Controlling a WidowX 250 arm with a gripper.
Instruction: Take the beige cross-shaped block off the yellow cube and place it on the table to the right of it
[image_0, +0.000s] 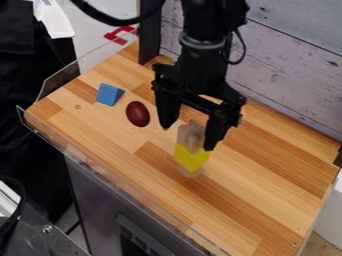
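The clear-and-yellow object (192, 157) is in mid-bench (267, 200), its see-through ends hard to make out; its long axis runs down the view, though whether it stands or lies I cannot tell. The hand (189, 138), fingers spread, hangs at its upper end, the right-hand fingertip in the view close beside it. Further left are a dark red egg-shaped thing (137, 114) and a blue block (109, 94).

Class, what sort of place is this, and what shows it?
Probably a robotics lab or test station: a black gripper hangs over a wooden worktop where a blue block and a red oval object lie.
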